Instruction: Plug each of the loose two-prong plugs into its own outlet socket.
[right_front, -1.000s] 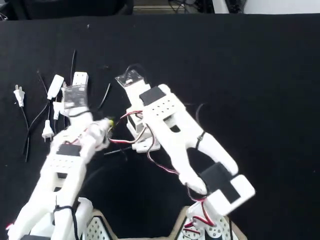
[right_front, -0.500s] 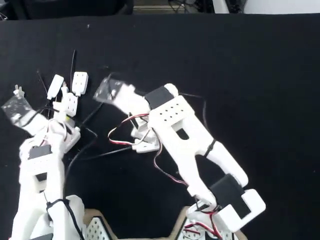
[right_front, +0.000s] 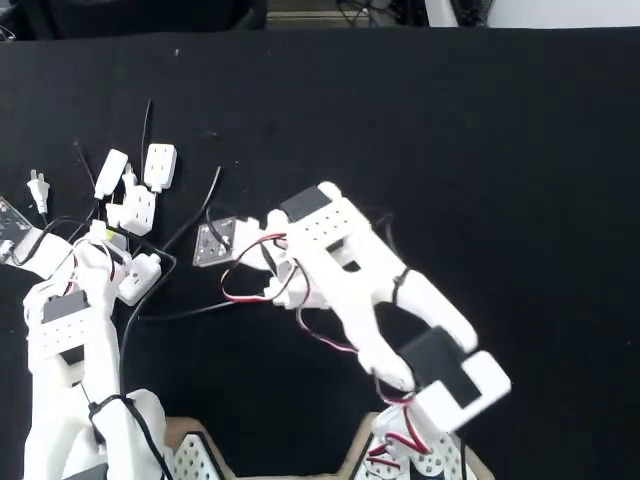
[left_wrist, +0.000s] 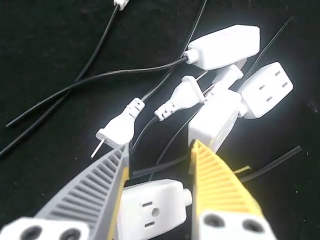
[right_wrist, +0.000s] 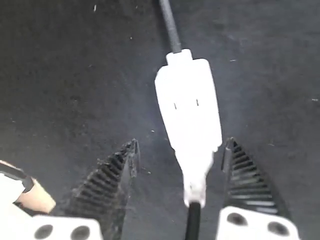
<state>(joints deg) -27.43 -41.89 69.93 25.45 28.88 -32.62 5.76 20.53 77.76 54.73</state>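
On the left side of the black table (right_front: 500, 150), my left gripper (left_wrist: 160, 147) hangs low over a tangle of cords, its jaws partly open. Between the grey and yellow fingers lies a white outlet socket (left_wrist: 150, 210), face up with its slots showing. I can't tell whether either finger touches it. Just past the grey fingertip lies a loose two-prong plug (left_wrist: 117, 132), its bare prongs pointing away from the heap. A second two-prong plug (left_wrist: 180, 97) lies close beside it, a little farther off. Beyond the yellow fingertip sit a plain white socket body (left_wrist: 215, 120), a block socket (left_wrist: 265, 90) with several slots on its face, and a corded socket (left_wrist: 225, 47) farthest out. A third plug (right_front: 38, 188) lies apart at the table's far left.

Nearer the middle of the table, my right gripper (right_wrist: 181, 145) is partly open. Its dark fingers stand either side of a long white connector (right_wrist: 187, 107) with clear gaps on both sides. Black cord leaves each end of the connector, and I can't tell whether a plug is already seated in it.
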